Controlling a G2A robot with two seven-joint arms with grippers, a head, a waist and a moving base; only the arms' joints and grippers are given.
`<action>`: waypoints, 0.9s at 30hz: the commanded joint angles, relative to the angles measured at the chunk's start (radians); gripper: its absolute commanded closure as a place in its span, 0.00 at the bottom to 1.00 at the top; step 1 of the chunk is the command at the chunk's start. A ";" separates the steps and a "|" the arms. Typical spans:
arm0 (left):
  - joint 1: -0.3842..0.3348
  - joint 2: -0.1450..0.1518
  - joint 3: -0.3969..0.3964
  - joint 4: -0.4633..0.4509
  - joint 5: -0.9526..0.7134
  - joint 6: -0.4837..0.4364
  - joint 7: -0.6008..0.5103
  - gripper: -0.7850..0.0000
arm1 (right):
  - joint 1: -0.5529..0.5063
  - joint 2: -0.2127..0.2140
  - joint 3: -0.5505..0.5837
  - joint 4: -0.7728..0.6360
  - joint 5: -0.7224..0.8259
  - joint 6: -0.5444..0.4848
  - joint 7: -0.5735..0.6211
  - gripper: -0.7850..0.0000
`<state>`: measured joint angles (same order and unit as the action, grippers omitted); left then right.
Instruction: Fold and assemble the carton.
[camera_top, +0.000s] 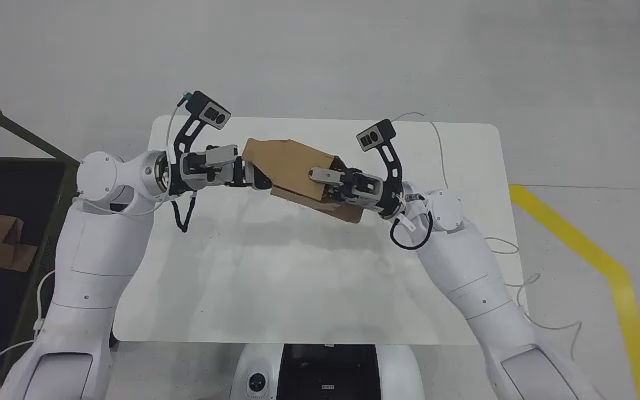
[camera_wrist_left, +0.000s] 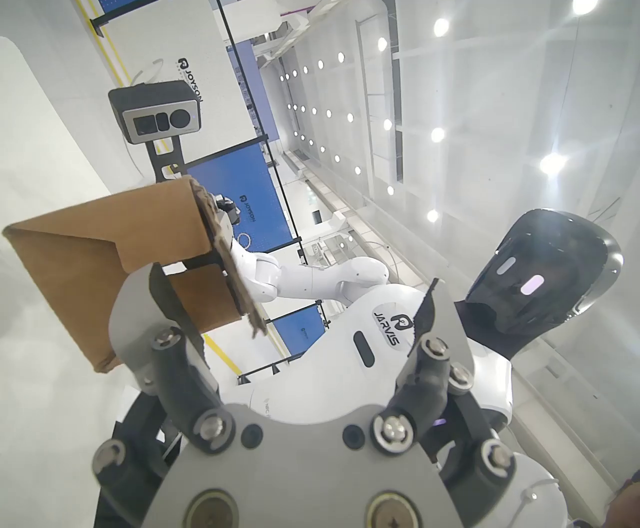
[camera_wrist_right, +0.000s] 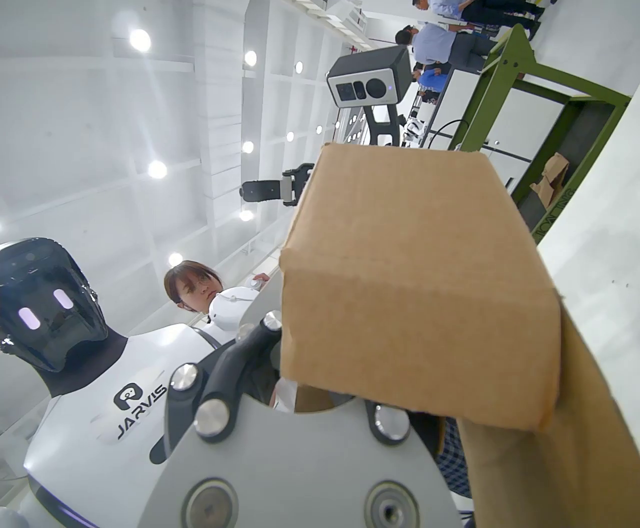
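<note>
The desk (camera_top: 300, 290) is white, and its near part lies below the arms. Further back, over the far half of the desk, the carton (camera_top: 290, 165) hangs in the air between the two arms. The left claw (camera_top: 258, 178) is wide open and holds nothing. One finger (camera_wrist_left: 135, 320) is right by the carton's end and the other is well apart from it. The right claw (camera_top: 322, 180) looks closed on the other end of the carton, so I think it carries the carton all by itself. That could go wrong. A thin wall held at one end may bend, twist or slip out, and then the carton would drop onto the desk. If the left claw closes on the wrong spot, it could squash a corner or push a flap the wrong way. The carton is plain brown cardboard. It is partly shaped like a box and sits at a slant. Its end near the left claw is open, with a flap hanging loose and a rough wavy edge showing.
</note>
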<state>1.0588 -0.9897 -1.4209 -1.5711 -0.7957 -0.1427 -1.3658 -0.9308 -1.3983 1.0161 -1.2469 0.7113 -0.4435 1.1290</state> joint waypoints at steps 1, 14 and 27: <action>-0.001 0.000 0.002 -0.001 -0.002 0.003 -0.004 0.00 | 0.001 0.000 0.001 0.005 0.001 0.001 0.002 1.00; 0.000 0.002 0.007 0.001 -0.009 0.027 -0.024 0.00 | 0.021 0.005 0.020 0.029 0.012 0.008 0.073 1.00; 0.031 0.015 -0.072 0.003 -0.028 0.033 -0.030 0.00 | 0.028 0.012 0.036 0.056 0.001 0.021 0.114 1.00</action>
<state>1.0872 -0.9757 -1.4885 -1.5675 -0.8248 -0.1127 -1.3936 -0.9058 -1.3875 1.0512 -1.1933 0.7137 -0.4261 1.2345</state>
